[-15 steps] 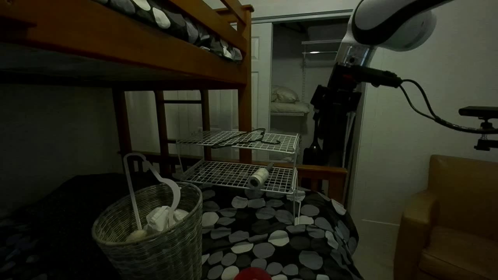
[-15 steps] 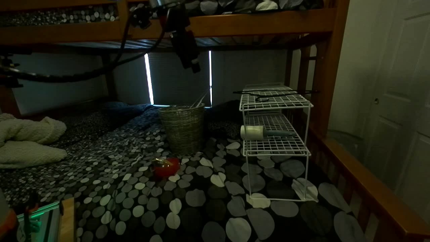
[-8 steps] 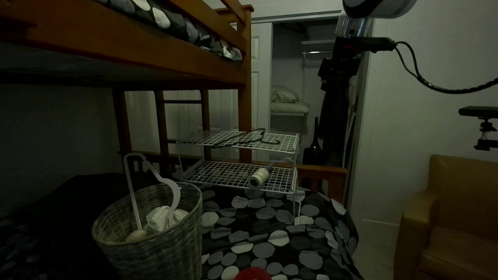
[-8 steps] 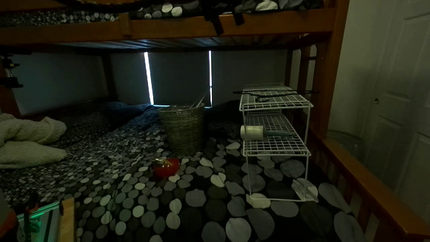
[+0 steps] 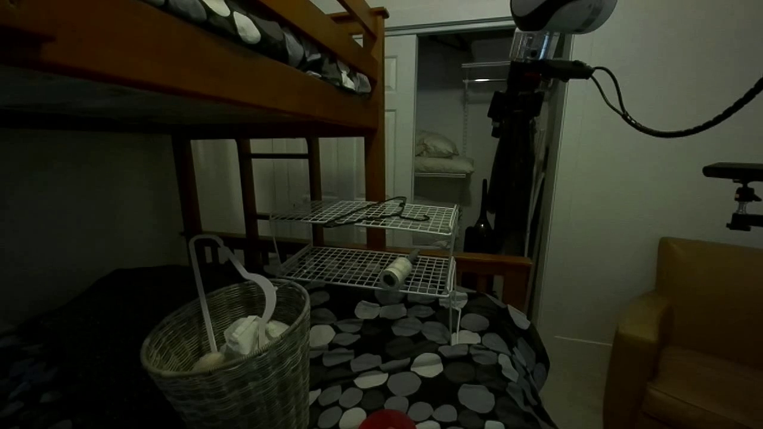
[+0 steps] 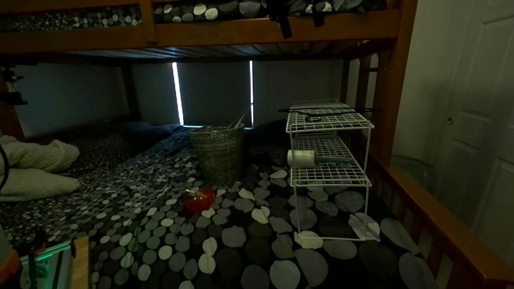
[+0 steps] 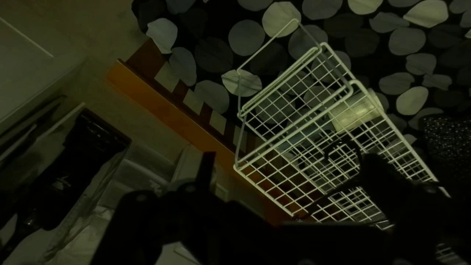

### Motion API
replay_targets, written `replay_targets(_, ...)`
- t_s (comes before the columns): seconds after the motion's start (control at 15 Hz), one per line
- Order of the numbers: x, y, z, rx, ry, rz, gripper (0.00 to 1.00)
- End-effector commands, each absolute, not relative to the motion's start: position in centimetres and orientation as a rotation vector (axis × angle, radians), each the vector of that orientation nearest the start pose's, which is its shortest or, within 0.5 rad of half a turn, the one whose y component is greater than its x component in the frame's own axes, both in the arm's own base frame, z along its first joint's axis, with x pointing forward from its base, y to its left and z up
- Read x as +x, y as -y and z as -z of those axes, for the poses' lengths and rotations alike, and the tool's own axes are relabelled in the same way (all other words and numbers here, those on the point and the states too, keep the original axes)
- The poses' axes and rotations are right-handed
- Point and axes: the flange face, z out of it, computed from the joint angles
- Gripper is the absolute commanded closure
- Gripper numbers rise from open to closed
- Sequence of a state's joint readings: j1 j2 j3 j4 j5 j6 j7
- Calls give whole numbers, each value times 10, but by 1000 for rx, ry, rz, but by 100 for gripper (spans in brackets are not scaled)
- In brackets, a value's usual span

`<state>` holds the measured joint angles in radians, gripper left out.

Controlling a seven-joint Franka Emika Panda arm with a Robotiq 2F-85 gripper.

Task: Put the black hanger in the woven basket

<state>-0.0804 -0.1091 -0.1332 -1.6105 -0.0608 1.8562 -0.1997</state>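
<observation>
The black hanger (image 5: pixel 393 215) lies flat on the top shelf of the white wire rack (image 6: pixel 329 129). It also shows in an exterior view (image 6: pixel 329 108) and in the wrist view (image 7: pixel 331 194), partly hidden behind a finger. My gripper (image 6: pixel 302 25) is open and empty, high above the rack in front of the upper bunk rail. In the wrist view its dark fingers (image 7: pixel 292 165) stand wide apart, with the right one overlapping the hanger. The woven basket (image 5: pixel 250 387) stands on the bed beside the rack; it also shows in an exterior view (image 6: pixel 219 156). It holds a white hanger (image 5: pixel 202 298) and pale items.
A lint roller (image 6: pixel 303 158) lies on the rack's lower shelf. A red bowl (image 6: pixel 199 200) sits on the bed near the basket. The upper bunk's wooden rail (image 6: pixel 225 33) runs overhead. The bed's wooden foot rail (image 7: pixel 154 106) is beside the rack. An armchair (image 5: pixel 644 333) stands apart.
My gripper has risen and moved across toward the rack, rightward in an exterior view. Its fingers now show spread apart there. The hanger, basket and rack have not moved.
</observation>
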Motion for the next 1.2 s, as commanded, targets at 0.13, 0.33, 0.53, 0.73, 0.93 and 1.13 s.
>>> replay_targets(0.13,530,125,-698,-3212,-15,550,0)
replay_targets(0.33,580,105,-667,-3149,122,499,0)
replay_targets(0.53,631,100,-618,-3113,276,420,0)
replay_targets(0.73,685,92,-563,-3191,308,349,0)
replay_targets(0.93,729,48,-541,-3242,518,373,0)
replay_targets(1.13,728,40,-531,-3215,529,366,0)
